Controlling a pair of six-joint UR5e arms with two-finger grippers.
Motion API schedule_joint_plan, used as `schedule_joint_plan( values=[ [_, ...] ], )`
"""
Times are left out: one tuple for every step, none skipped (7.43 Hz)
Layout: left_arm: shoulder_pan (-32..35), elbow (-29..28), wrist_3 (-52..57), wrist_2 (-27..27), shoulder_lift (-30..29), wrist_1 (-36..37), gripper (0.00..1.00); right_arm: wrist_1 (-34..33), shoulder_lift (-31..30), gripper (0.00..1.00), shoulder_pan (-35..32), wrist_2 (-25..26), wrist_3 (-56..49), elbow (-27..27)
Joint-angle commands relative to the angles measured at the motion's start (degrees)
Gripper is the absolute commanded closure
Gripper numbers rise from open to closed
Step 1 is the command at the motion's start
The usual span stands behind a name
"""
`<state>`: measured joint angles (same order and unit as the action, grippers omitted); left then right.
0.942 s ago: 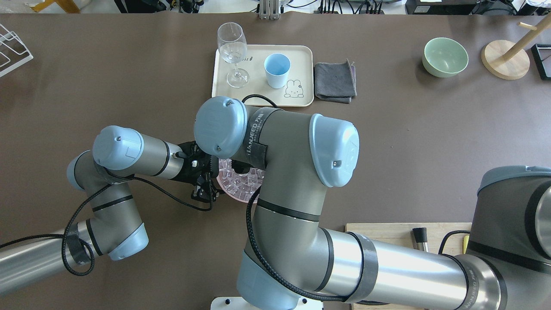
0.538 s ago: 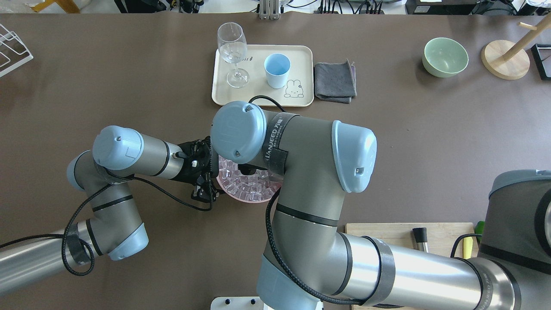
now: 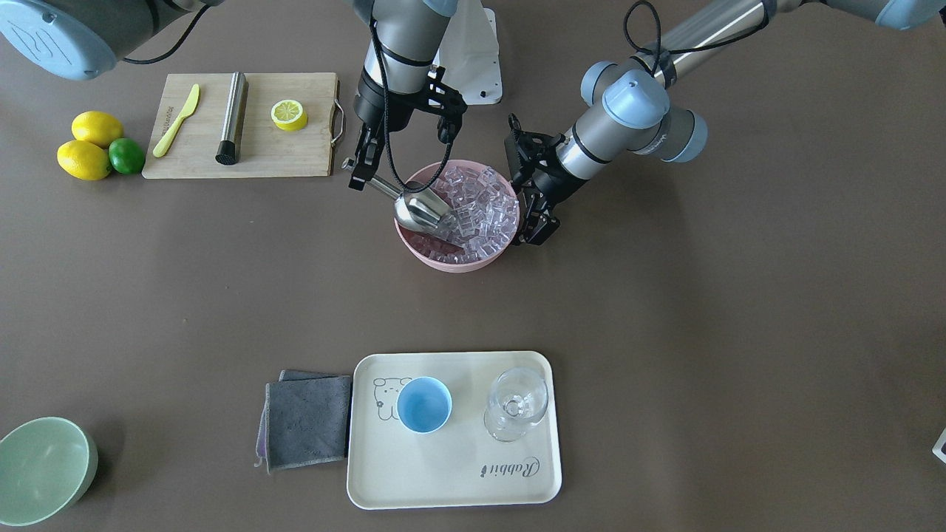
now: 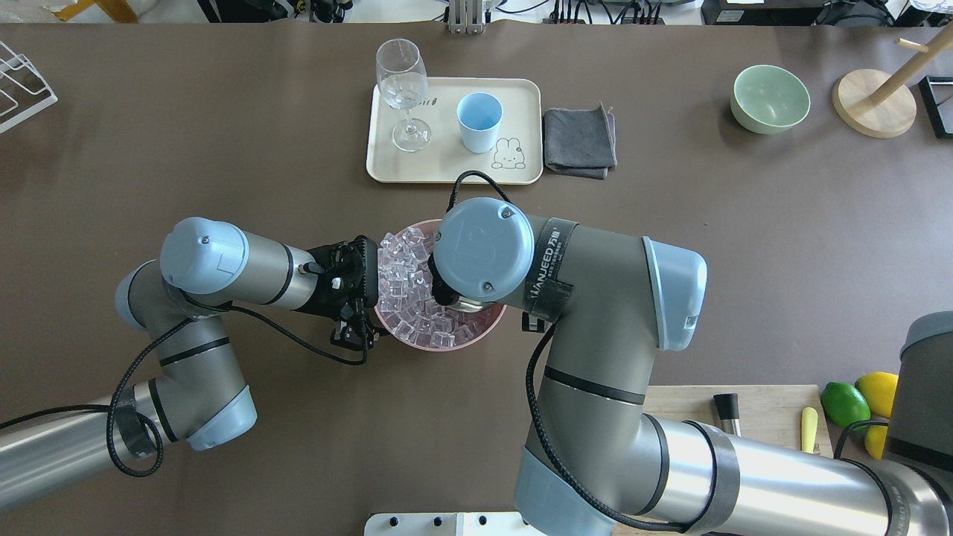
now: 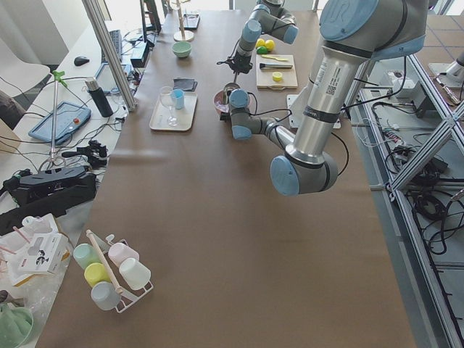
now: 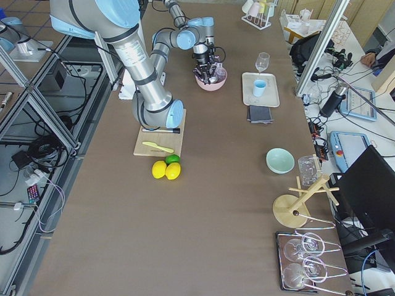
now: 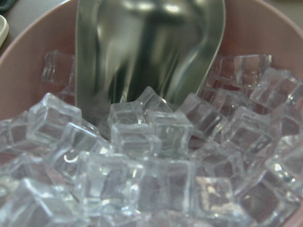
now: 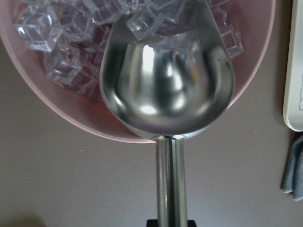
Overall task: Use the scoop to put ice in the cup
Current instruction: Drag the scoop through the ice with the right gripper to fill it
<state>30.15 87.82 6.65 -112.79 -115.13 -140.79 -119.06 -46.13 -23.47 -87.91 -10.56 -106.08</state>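
- Brown table (image 3: pixel 665 295), seen from the operators' side; a pink bowl (image 3: pixel 451 262) sits mid-table, heaped with ice (image 3: pixel 477 203).
- Right gripper (image 3: pixel 360 174): fingers clamped on the scoop (image 3: pixel 421 210) by the end of its handle.
- The scoop is tilted, handle high. Its mouth is down inside the bowl, front edge against the cubes.
- The right arm reaches over the bowl with its wrist pointing down.
- Left gripper (image 3: pixel 533 230): right at the bowl's rim on the far side from the scoop. I cannot tell whether it is closed on the rim.
- The left arm has its elbow bent and its forearm low.
- The cup (image 3: pixel 423 405) stands upright on a cream tray (image 3: pixel 458 473), well apart from the bowl.
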Motion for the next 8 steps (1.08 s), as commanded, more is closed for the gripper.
schedule_joint_plan(
  values=[
    [0.0,0.1,0.0,0.0,0.0,0.1,0.01,12.2,-5.9,1.00,0.0,-2.8,2.3,-0.4],
    [0.0,0.1,0.0,-0.1,0.0,0.1,0.01,12.7,-6.5,1.00,0.0,-3.1,2.3,-1.0],
    [0.0,0.0,-0.1,0.0,0.0,0.0,0.01,14.1,-7.4,1.00,0.0,-3.7,2.4,-1.8],
    [0.0,0.1,-0.1,0.0,0.0,0.1,0.01,15.8,-8.3,1.00,0.0,-3.8,2.5,-2.2],
    [0.0,0.0,-0.1,-0.1,0.0,0.1,0.01,18.7,-11.1,1.00,-0.1,-5.2,3.5,-3.9],
    [0.0,0.1,-0.1,-0.1,0.0,0.1,0.01,24.3,-13.5,1.00,-0.1,-5.6,6.4,-3.7],
    [0.0,0.1,-0.1,-0.1,0.0,0.1,0.01,24.7,-12.9,1.00,-0.1,-5.6,7.5,-3.0],
    [0.0,0.0,-0.1,-0.1,0.0,0.1,0.01,24.8,-12.4,1.00,-0.1,-5.6,7.6,-2.2]
  ],
)
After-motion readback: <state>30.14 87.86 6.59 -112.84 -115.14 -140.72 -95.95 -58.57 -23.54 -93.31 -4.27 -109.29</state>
